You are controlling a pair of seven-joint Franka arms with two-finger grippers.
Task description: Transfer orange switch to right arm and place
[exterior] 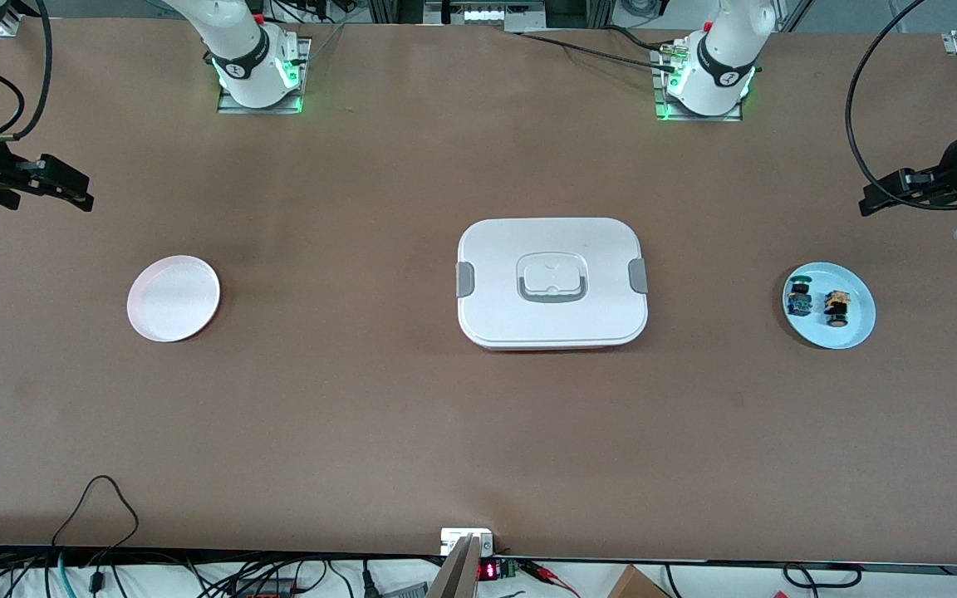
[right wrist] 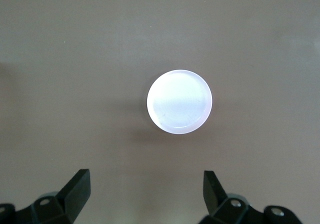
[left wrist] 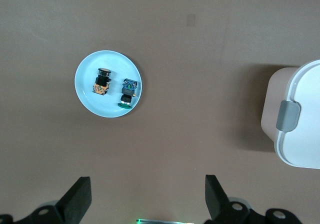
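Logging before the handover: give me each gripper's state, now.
Left gripper: open, empty, up over the table near the blue plate.
Right gripper: open, empty, over the table near the white plate.

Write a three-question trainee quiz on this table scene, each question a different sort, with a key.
1. True or false: the orange switch lies on the blue plate.
2. Which thing sits nearest the table's middle? A) the pink plate B) the white box C) the green switch
3. Fill in: both the left gripper and the right gripper are ____ and hold nothing.

Key: 1 true; 2 B; 3 open.
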